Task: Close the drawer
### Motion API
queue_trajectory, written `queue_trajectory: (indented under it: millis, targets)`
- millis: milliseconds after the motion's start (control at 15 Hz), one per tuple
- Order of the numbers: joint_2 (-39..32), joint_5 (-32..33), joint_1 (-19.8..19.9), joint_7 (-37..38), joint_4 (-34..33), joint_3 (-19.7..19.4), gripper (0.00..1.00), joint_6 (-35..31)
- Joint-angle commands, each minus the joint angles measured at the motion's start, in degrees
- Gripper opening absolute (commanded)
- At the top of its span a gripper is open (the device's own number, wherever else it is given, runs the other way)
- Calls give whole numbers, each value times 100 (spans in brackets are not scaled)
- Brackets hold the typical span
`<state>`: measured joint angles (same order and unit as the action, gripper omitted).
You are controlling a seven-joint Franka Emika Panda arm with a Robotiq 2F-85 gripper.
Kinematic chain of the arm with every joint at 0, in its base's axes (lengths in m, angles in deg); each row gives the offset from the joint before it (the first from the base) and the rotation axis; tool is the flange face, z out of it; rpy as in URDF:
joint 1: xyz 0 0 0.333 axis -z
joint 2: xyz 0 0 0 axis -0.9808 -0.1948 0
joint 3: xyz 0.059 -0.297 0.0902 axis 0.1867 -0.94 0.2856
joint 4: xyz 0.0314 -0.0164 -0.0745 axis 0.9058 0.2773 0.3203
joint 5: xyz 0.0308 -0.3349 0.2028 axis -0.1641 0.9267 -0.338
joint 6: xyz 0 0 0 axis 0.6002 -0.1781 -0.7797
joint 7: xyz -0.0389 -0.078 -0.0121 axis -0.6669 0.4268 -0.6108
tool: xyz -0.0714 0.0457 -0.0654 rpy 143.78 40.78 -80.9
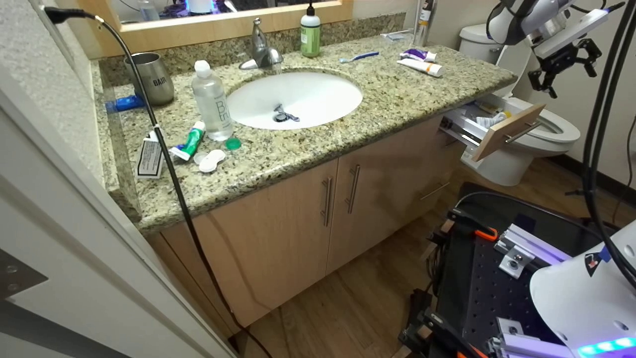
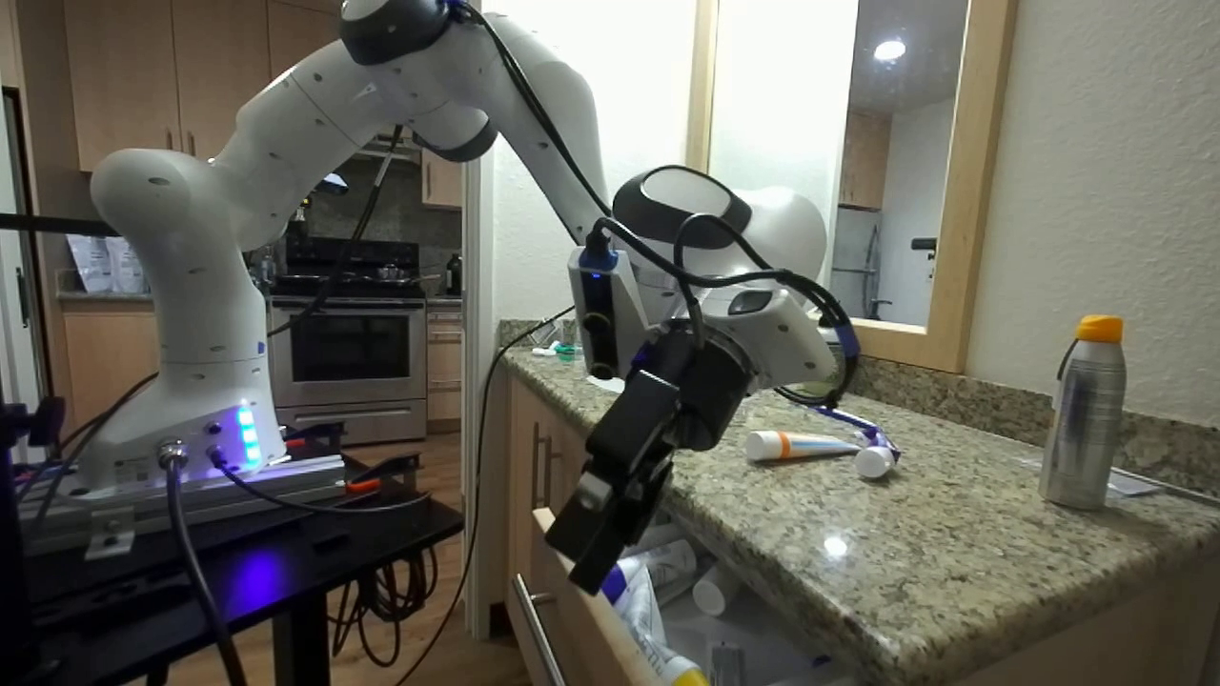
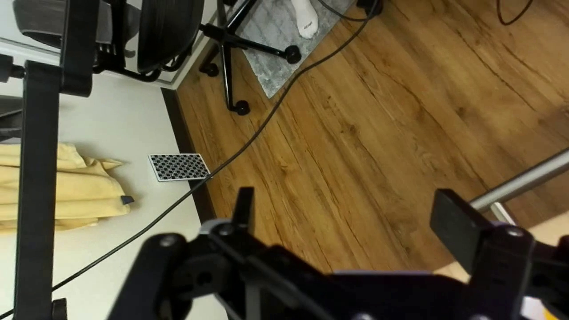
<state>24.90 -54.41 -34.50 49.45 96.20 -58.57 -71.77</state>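
In an exterior view: drawer (image 1: 510, 130) stands out beneath tabletop (image 1: 390, 102) edge, closing not done | in an exterior view: tubes (image 2: 652, 624) lie inside it | wrist view: tool (image 3: 346, 213) spread, pinching nothing; inward push judged outstanding

Drawer (image 1: 507, 134): light-tan wood front, pale interior.
Cabinet doors (image 1: 278, 248): matching tan.
Surface (image 1: 298, 155): speckled beige, olive, brown and black.
Sink basin (image 1: 328, 99): white.
Tumbler (image 1: 160, 94): silver-grey, dark lettering.
Clear bottle (image 1: 211, 107): colourless, dark lettering, white cap.
Small cap (image 1: 232, 143): green.
Soap bottle (image 1: 310, 37): green, black pump.
Squeezed tube (image 1: 193, 140): green and white.
Straight tube (image 1: 418, 66): white, orange band.
Toothbrush (image 1: 365, 55): blue.
Canister (image 2: 1085, 424): brushed silver, orange cap.
Mirror frame (image 1: 208, 31): pale yellow-tan wood.
Toilet (image 1: 564, 129): white.
Claw (image 3: 346, 204): black.
Arm (image 2: 313, 110): white, black joint section, glowing blue strip (image 2: 249, 435) on the base.
Floor (image 3: 364, 146): warm brown, darker streaked grain.
Grille (image 3: 180, 167): white, checkered with dark squares.
Mat (image 3: 269, 73): grey, mottled.
Cloth (image 3: 89, 186): soft yellow.
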Motion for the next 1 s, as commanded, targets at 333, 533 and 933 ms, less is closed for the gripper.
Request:
queue_trajectory:
  millis: [333, 533, 933]
  targets:
    - [-37, -252, 2241, -2303, 152, 906, 100, -1655]
    - [-15, -575, 3206, -3031, 190, 1631, 100, -2035]
    - [273, -1450, 4200, -3855, 942, 3060, 100, -2550]
